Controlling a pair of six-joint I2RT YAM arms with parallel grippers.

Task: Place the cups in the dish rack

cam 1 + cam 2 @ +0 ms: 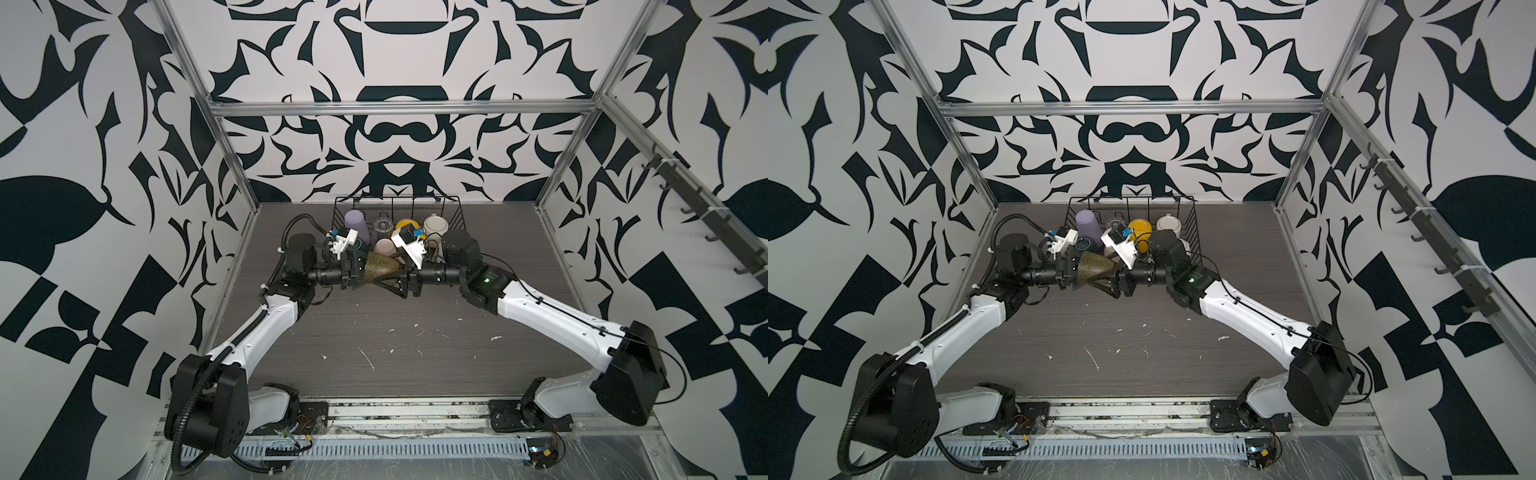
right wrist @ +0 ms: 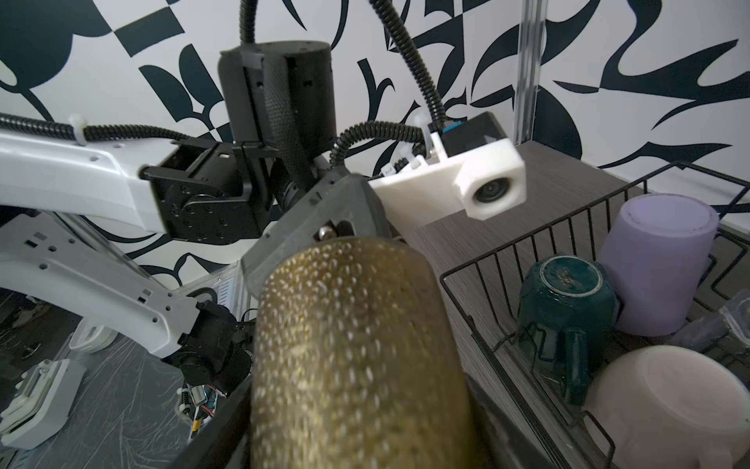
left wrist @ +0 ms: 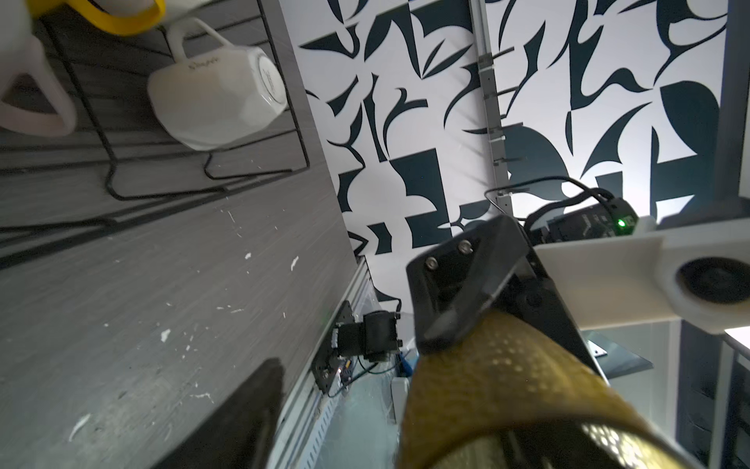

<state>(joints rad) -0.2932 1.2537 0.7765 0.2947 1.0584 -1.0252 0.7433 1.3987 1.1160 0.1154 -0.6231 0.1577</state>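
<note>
Right pincer [image 1: 397,277] — olive glass [image 1: 379,268] within.

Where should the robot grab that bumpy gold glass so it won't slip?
Probably around the narrow bottom end of the gold glass, coming from the right, as the right gripper has it now: it lies sideways, and fingers span that slimmer end more easily than the wide mouth.

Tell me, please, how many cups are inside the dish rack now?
7: lilac tumbler, clear glass, yellow mug and cream mug along the back; dark green mug, pink mug and white faceted mug in front. Others may be hidden.
</note>
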